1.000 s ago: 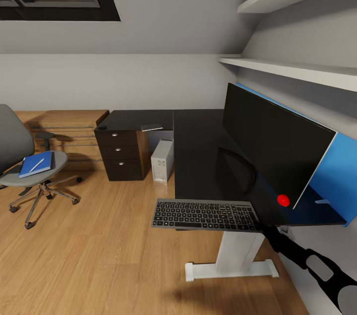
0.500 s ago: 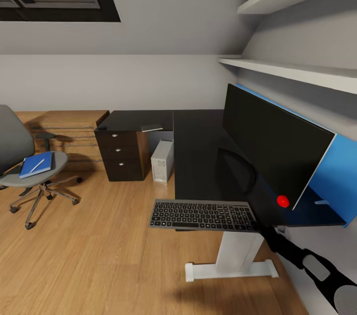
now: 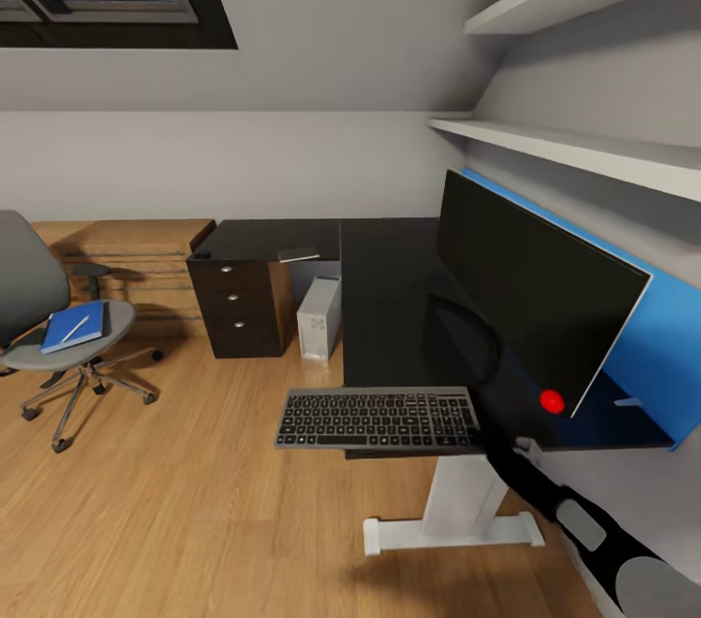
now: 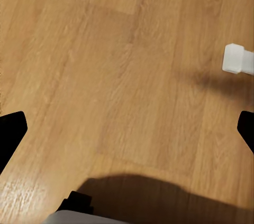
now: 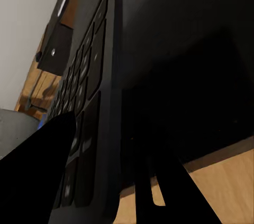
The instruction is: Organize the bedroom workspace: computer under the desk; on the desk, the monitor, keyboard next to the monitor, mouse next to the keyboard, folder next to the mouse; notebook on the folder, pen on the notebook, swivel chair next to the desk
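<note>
While drawers [image 3: 237,307] sit closed, folder [image 3: 73,327] tops chair [image 3: 58,345].

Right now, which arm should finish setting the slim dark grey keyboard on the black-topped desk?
Right. The right gripper is clamped on the slim dark grey keyboard at the black-topped desk edge; the left gripper hangs open over bare wooden floor.

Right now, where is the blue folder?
In the head view the folder lies at the far left on the swivel chair's grey seat, well away from the desk, with the pen on top.
</note>
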